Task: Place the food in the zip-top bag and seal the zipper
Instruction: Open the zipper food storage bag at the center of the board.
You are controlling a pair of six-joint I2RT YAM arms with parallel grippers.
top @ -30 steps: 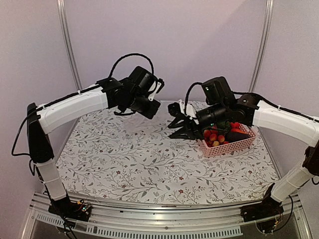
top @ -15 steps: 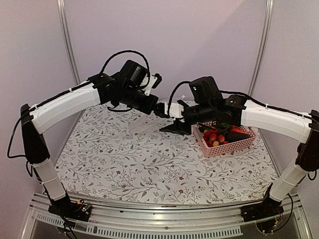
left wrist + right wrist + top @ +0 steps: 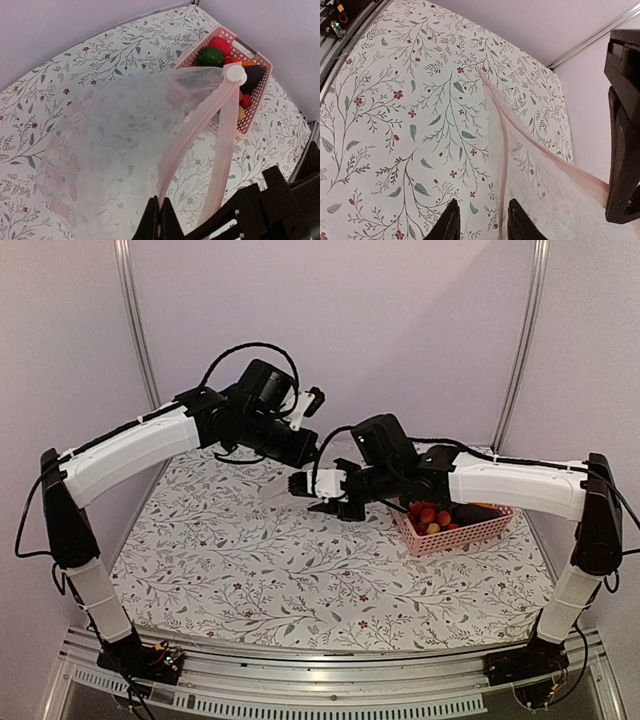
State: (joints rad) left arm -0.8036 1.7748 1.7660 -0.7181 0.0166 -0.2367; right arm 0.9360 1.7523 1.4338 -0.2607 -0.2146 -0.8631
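Observation:
My left gripper [image 3: 160, 202] is shut on the pink zipper strip [image 3: 192, 135] at the mouth of the clear zip-top bag [image 3: 110, 140] and holds it above the table. The strip's white slider [image 3: 235, 74] hangs at its far end. My right gripper [image 3: 482, 222] is open. The other lip of the bag's mouth [image 3: 504, 145] runs between its fingertips and I cannot tell if they touch it. In the top view the right gripper [image 3: 308, 495] is just below the left gripper [image 3: 306, 456]. The food [image 3: 211, 56] lies in a pink basket [image 3: 263, 64].
The pink basket [image 3: 462, 532] stands at the right rear of the flower-patterned table [image 3: 250, 580]. A wall and two metal posts close off the back. The left gripper's black body [image 3: 625, 125] fills the right edge of the right wrist view.
My right gripper has moved left, away from the basket, to just under the left gripper at the bag's mouth. My left gripper has shifted slightly left and up with the bag.

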